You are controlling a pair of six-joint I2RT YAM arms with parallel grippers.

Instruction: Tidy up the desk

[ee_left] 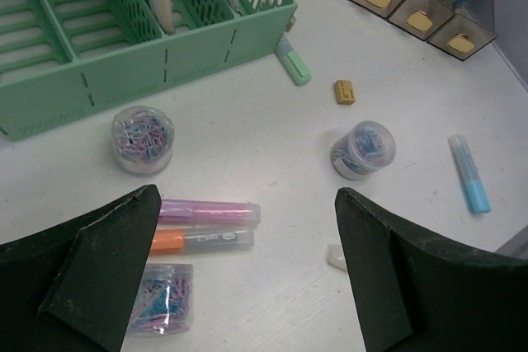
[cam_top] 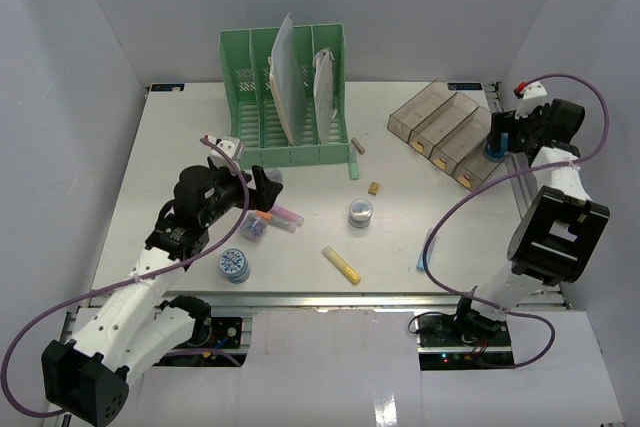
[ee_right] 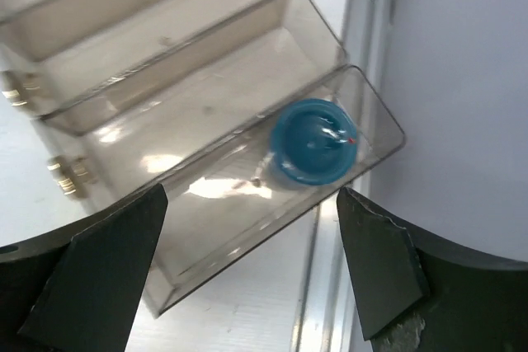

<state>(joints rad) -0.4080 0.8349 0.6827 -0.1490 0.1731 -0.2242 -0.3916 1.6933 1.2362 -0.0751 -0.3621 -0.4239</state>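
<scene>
The white desk (cam_top: pixel 170 147) holds scattered items. My left gripper (cam_top: pixel 263 190) is open and hovers above a pink marker (ee_left: pixel 206 213) and an orange-capped marker (ee_left: pixel 202 240); in the left wrist view the gripper (ee_left: pixel 246 193) is empty. A jar of paper clips (ee_left: pixel 143 133) stands beyond them and another jar (ee_left: pixel 161 298) lies nearer. My right gripper (cam_top: pixel 498 135) is open above the end compartment of the clear brown tray (cam_top: pixel 440 125). A blue-lidded jar (ee_right: pixel 313 142) sits in that compartment, between the open jaws of the right gripper (ee_right: pixel 252 193) in the right wrist view.
A green file rack (cam_top: pixel 285 97) with papers stands at the back. A clip jar (cam_top: pixel 360 213), a yellow marker (cam_top: pixel 341 265), a blue glue stick (cam_top: pixel 425 250), a blue-lidded tub (cam_top: pixel 233 265), a small brown piece (cam_top: pixel 375 188) and a green highlighter (ee_left: pixel 293 63) lie around. A metal rail (cam_top: pixel 330 297) runs along the front edge.
</scene>
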